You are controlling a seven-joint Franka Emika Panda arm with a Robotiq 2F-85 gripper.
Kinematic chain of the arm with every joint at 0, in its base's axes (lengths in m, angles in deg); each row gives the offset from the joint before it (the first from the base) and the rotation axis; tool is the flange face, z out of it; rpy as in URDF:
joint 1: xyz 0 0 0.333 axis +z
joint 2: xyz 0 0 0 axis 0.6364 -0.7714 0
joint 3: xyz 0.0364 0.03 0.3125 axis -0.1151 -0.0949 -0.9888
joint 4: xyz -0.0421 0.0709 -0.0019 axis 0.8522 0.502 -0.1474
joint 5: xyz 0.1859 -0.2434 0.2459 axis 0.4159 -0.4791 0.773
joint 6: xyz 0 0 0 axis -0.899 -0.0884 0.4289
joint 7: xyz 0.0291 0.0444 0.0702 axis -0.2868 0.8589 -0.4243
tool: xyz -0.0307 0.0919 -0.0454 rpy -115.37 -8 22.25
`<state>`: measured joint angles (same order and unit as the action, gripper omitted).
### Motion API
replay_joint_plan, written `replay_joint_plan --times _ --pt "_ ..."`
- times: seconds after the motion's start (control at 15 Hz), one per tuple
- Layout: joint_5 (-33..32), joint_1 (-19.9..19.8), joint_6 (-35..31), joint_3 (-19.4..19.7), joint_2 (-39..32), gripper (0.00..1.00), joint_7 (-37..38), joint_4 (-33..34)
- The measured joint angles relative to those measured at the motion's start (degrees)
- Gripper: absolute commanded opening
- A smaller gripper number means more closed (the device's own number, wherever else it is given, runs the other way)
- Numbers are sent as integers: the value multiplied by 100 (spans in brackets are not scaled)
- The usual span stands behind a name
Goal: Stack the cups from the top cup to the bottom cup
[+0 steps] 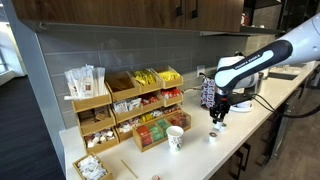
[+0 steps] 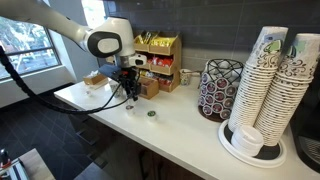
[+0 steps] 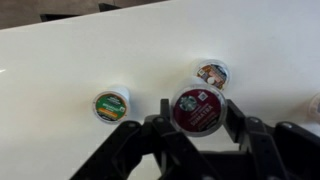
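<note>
My gripper [image 3: 197, 118] is clamped on the red-lidded cup [image 3: 198, 105]. In the wrist view a dark finger presses against each side of it, and its lid looks larger than the others. I cannot tell whether its base rests on the white table [image 3: 60, 50].

Just beyond it stands the brown-lidded cup [image 3: 212, 73]. The two rims meet in the wrist view, and I cannot say whether they really touch. The green-lidded cup [image 3: 111, 104] sits apart on open table beside my other finger, upright with nothing around it. Something pale shows at the edge of the wrist view, too cut off to name.

In an exterior view my gripper [image 1: 217, 113] hangs low over the table, and the printed paper cup [image 1: 175, 137] stands upright between me and the wooden racks [image 1: 130, 105] of packets and sachets. A wire carousel [image 1: 207, 90] of pods stands well away from my wrist.

In an exterior view my gripper [image 2: 128, 93] is down near the table edge, and the green-lidded cup [image 2: 152, 114] lies a little to one side. The wire carousel [image 2: 220, 88] and the tall stacks of paper cups [image 2: 268, 75] stand well apart from me.
</note>
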<state>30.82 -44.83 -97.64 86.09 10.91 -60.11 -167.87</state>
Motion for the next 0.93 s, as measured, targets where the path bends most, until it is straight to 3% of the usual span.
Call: replay_joint_plan --times 0.53,0.93 --pt "0 263 -1 -183 129 29 -970 -342" --pt "-157 281 -398 -194 130 29 -992 -455"
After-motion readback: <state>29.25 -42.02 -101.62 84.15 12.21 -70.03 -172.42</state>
